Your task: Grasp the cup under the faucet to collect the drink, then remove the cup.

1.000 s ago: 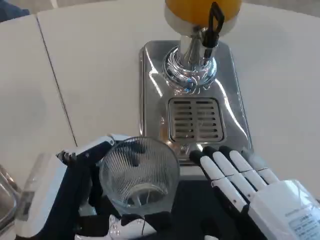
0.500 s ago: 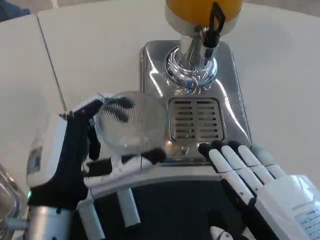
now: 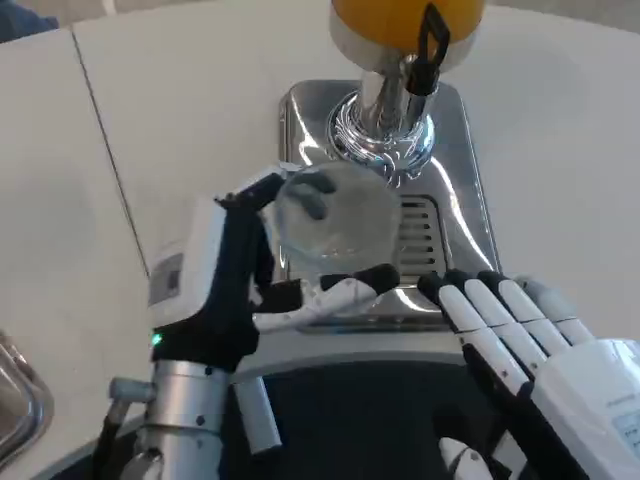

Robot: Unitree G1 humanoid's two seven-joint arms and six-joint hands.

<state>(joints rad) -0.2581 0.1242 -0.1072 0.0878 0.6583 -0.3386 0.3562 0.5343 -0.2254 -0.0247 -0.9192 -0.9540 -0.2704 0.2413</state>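
Right hand: my right hand [image 3: 530, 340] hovers well above the table by the tray's near edge, fingers [image 3: 480, 305] straight and released; the small print on its white back is too blurred to read
Left hand: my left hand [image 3: 235, 285] grasps the cup [image 3: 335, 215], thumb round its near side, fingers round its far side
Cup: clear ribbed glass, held above the grille [image 3: 420, 235] of the tray [image 3: 300, 120], just near of the faucet [image 3: 425, 55]; half a second ago it hung left of the grille, before that near my body
Dispenser: orange drink in the tank [image 3: 385, 15], no writing visible
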